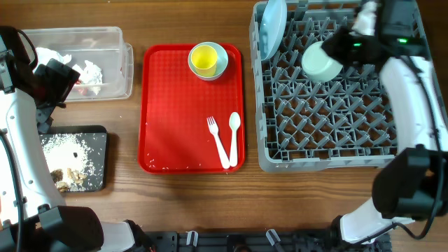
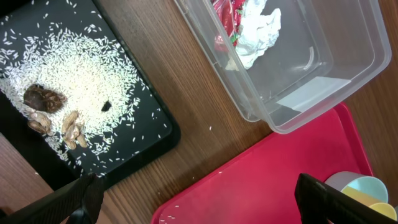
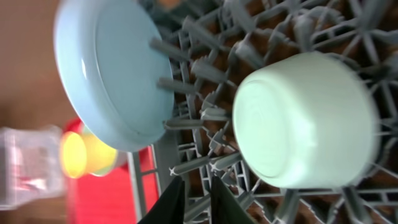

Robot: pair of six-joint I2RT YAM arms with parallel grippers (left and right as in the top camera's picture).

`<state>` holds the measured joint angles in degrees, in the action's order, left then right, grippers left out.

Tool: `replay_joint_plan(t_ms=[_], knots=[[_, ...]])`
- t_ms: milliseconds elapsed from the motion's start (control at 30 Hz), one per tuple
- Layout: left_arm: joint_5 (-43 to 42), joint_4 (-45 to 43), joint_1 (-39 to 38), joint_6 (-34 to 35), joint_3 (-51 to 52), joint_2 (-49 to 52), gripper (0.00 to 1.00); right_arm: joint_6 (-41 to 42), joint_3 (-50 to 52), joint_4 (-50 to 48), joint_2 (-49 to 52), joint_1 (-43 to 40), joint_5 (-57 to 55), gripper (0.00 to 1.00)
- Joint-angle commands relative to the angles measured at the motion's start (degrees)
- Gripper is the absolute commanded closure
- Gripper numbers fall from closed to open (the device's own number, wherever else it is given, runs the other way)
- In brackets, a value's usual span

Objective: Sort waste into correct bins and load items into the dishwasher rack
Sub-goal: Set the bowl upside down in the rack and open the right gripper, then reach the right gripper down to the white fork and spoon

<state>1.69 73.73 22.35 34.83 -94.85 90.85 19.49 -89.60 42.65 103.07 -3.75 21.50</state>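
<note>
Wooden worktop (image 1: 189,203): dishwasher rack (image 1: 329,140) at 3 o'clock. Mint-green bowl (image 1: 320,61) upside down on pegs so it drains; plate (image 1: 273,28) upright at rack's 11 o'clock corner. Right fingers (image 3: 168,202) narrow, seemingly empty (view blurred). Left fingers (image 2: 336,202) wide, holding nothing.

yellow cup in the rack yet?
No, the yellow cup sits inside the light blue bowl on the red tray, outside the dishwasher rack.

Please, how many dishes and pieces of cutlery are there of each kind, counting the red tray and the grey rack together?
plate: 1
bowls: 2 (mint-green bowl, light blue bowl)
cup: 1
fork: 1
spoon: 1
Total: 6
</note>
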Motion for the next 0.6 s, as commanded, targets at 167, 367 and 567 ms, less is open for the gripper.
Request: replay_joint_plan(t_ms=[167,367,567], knots=[[0.8,0.0,0.3,0.2,-0.2,0.1,0.0,2.9,0.1,0.3,9.5,3.5,-21.1,0.96],[0.8,0.0,0.3,0.2,-0.2,0.1,0.0,3.3,-0.9,1.9,9.3,3.5,-30.7,0.96],[0.8,0.0,0.3,0.2,-0.2,0.1,0.0,4.6,-5.1,9.2,7.8,3.6,-35.8,0.96]])
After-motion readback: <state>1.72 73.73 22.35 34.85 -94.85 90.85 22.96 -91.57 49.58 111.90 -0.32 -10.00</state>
